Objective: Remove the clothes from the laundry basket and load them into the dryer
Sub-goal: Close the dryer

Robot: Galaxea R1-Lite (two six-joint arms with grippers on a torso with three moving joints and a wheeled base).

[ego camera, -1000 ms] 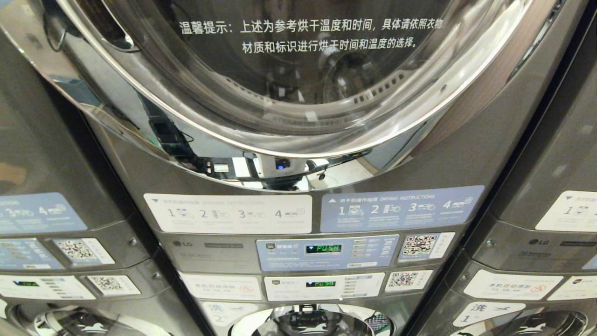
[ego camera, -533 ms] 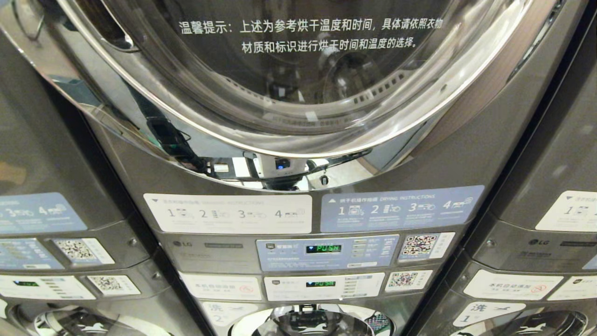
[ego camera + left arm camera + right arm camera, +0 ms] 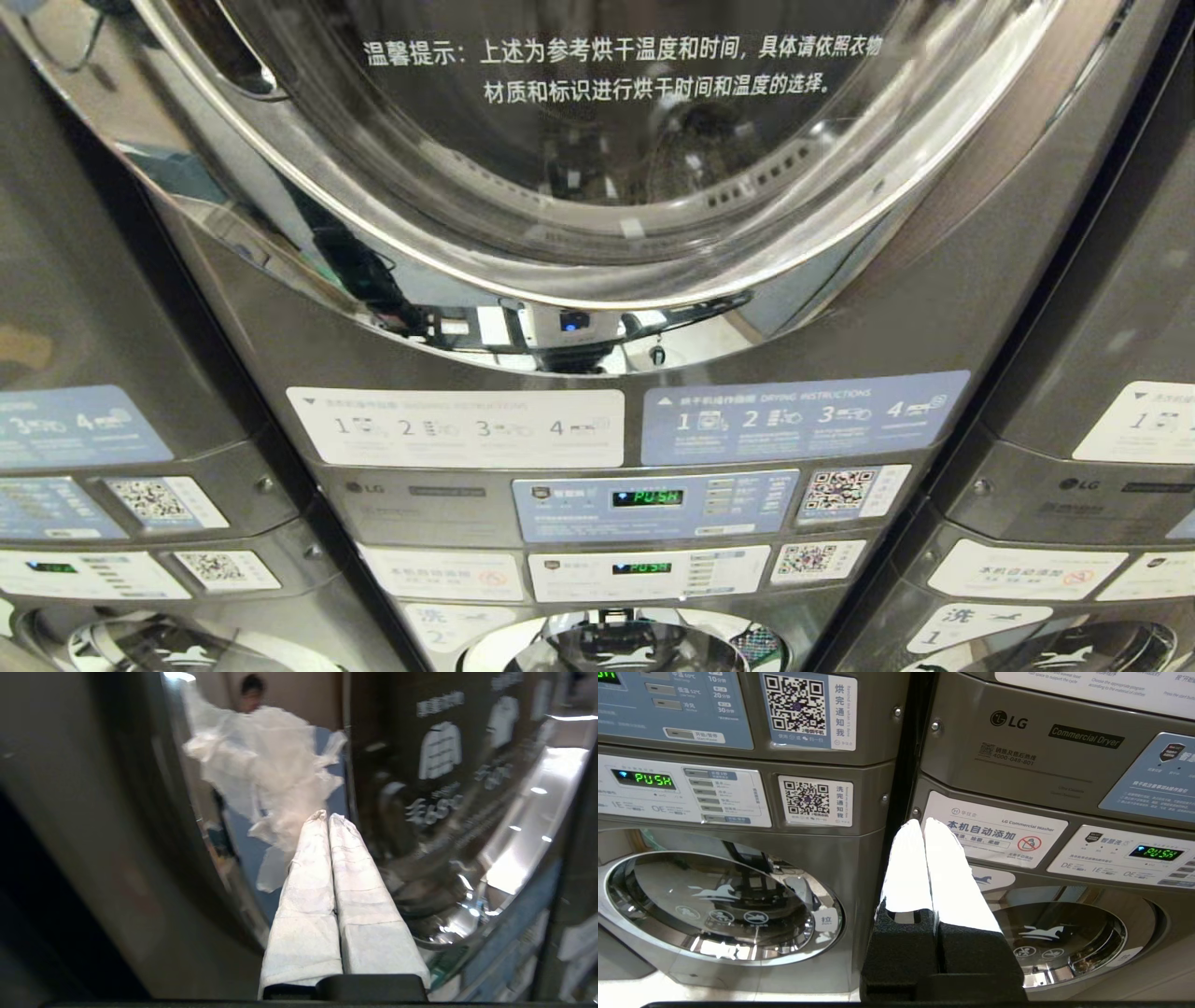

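Left wrist view shows the left gripper (image 3: pixel 327 817) raised close to the chrome ring of the dryer door (image 3: pixel 523 826), its two white-wrapped fingers (image 3: pixel 308 882) pressed together with nothing between them; the ring's curved side mirrors a crumpled white shape (image 3: pixel 266 770), which the fingers do not touch. Right wrist view has the right gripper (image 3: pixel 923 823) pointing at the seam between two stacked machines, near a QR sticker (image 3: pixel 816 800), fingers likewise closed and empty. Neither arm appears in the head view, where the dryer door (image 3: pixel 579 187) is closed above the control panel (image 3: pixel 653 504), and no laundry basket can be seen from any camera.
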